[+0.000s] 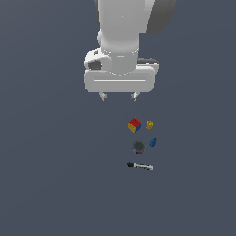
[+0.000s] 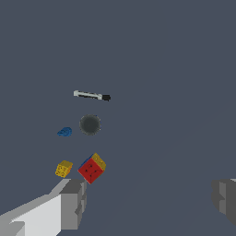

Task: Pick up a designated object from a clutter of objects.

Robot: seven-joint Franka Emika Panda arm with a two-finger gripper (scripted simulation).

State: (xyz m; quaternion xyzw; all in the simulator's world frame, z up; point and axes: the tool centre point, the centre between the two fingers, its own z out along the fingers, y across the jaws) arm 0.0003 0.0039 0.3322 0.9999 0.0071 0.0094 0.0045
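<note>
My tool [image 1: 119, 97] hangs high above the bench [image 1: 46, 184] with its jaws spread wide and nothing between them. In the wrist view one finger [image 2: 69, 207] shows at one edge of the picture and the other at the opposite edge, with bare surface between. I judge this to be a hovering stance before any descent, since the open spread leaves room to straddle a small round thing from above.

The can [image 1: 138, 146] I am after stands on the bench, not under my tool but off to the side of it, its dark grey top facing up; its side is too small to read here. Taking the can as landmark: the multicoloured cube [image 1: 134, 124] sits near it, on the side toward my tool, apart from it. The small yellow block [image 1: 150, 124] lies right beside the cube. The blue cone-like piece [image 1: 153, 142] is just beside the can, and that one worries me most, as a finger coming down could clip it. The marker [image 1: 140, 166] lies flat on the can's far side, clear of it.
</note>
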